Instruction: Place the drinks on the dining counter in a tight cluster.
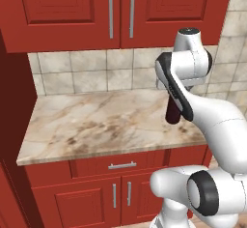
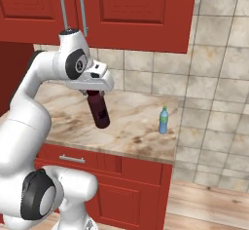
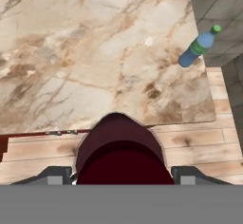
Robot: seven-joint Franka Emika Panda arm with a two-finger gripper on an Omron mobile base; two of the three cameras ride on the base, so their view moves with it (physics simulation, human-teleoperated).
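The dark maroon bottle hangs in the air in front of the marbled worktop, clear of its surface and slightly tilted, with its base toward the worktop's front edge. Its neck is clamped in the tool, whose two fingers stand on either side of the bottle; in the hand view the maroon body sits between the two dark fingertips. In the left base view the lower part of the bottle shows just behind the white arm, in front of the right part of the worktop.

The slim blue water bottle, with its green cap and band, stands upright on the worktop near the right end, well apart from the held bottle; in the hand view it is close to the worktop's edge.

Behind the worktop is a beige tiled backsplash, with red upper cabinets above it. Below are red base cabinets and a drawer with a metal handle. A wooden floor lies to the right.
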